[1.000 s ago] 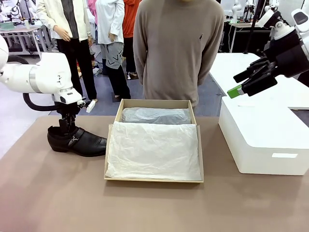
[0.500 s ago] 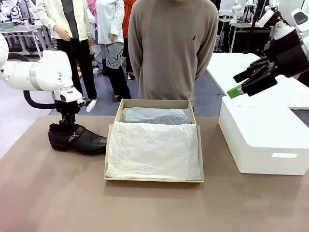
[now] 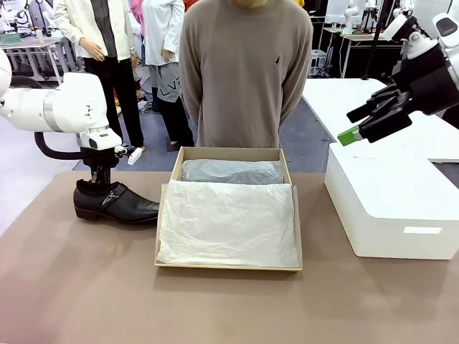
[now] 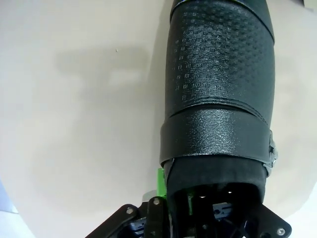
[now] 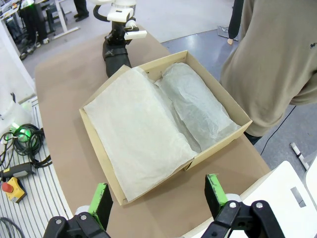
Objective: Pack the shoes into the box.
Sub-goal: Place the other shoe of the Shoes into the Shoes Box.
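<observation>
One glossy black shoe [image 3: 120,203] with a strap and small buckle rests on the table, left of the tan box [image 3: 229,153]. My left gripper [image 3: 98,185] comes down into its heel opening and is shut on the heel collar. In the left wrist view the shoe [image 4: 218,99] runs away from the fingers, and a green pad [image 4: 160,181] shows beside the collar. White tissue paper [image 3: 228,222] covers the box's inside, with a wrapped bundle [image 3: 231,172] along the back. My right gripper [image 3: 358,123] is open, high over the white box. From the right wrist, the box [image 5: 220,141] and the shoe [image 5: 116,57] lie below.
A large white rounded box [image 3: 391,208] stands on the table's right side. A person in a brown sweater [image 3: 244,72] stands behind the tan box. Bare brown tabletop [image 3: 86,287] spreads in front and to the left. Cables and a red stop button [image 5: 12,186] lie off the table edge.
My left gripper has closed on the shoe's heel collar. The person has shifted left. The right arm has stayed still.
</observation>
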Robot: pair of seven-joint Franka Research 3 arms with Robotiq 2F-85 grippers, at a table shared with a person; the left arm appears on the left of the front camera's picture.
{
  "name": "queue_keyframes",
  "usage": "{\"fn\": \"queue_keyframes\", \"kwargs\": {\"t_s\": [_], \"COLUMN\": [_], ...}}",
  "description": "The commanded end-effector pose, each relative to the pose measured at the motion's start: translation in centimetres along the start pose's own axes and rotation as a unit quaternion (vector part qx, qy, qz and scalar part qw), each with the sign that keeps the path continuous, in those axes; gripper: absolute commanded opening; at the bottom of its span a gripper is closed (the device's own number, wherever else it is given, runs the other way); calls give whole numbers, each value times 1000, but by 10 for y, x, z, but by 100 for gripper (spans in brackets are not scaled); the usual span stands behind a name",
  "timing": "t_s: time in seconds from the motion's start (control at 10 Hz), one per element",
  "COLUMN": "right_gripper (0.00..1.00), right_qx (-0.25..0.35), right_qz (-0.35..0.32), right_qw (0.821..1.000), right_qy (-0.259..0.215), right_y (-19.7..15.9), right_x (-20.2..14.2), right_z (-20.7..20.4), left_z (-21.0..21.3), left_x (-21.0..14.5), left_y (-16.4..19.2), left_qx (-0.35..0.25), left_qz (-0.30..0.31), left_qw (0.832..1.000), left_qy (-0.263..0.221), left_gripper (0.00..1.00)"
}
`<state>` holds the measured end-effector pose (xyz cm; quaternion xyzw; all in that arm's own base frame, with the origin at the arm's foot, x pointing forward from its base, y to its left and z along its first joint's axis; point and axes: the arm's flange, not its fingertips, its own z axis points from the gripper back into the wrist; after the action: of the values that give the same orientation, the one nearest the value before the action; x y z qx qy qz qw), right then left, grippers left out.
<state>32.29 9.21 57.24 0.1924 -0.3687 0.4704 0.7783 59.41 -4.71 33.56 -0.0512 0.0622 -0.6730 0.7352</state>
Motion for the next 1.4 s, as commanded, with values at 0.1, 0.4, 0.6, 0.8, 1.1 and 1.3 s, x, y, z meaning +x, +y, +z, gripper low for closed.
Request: {"fn": "queue_keyframes", "kwargs": {"t_s": [0.1, 0.4, 0.6, 0.8, 1.1, 1.3], "right_gripper": [100, 100, 100, 100, 100, 100], "right_qx": [7, 7, 7, 7, 7, 7], "right_qz": [4, 4, 4, 4, 4, 4], "right_qw": [1000, 1000, 1000, 1000, 1000, 1000], "right_qy": [-10, -10, -10, -10, -10, -10], "right_y": [-2, -2, -2, -2, -2, -2], "right_x": [1, 1, 1, 1, 1, 1], "right_z": [-1, -1, -1, -1, -1, -1], "left_z": [-5, 0, 25, 57, 102, 130], "left_x": [-7, -10, -24, -39, -53, -58], "left_y": [4, 2, -1, -1, 0, -6], "left_qx": [22, 27, 49, 61, 71, 45], "left_qz": [-5, -7, 3, 11, 86, 175], "left_qw": [1000, 1000, 999, 998, 994, 983], "left_qy": [9, 12, 3, 7, -12, -35], "left_gripper": [0, 0, 0, 0, 0, 0]}}
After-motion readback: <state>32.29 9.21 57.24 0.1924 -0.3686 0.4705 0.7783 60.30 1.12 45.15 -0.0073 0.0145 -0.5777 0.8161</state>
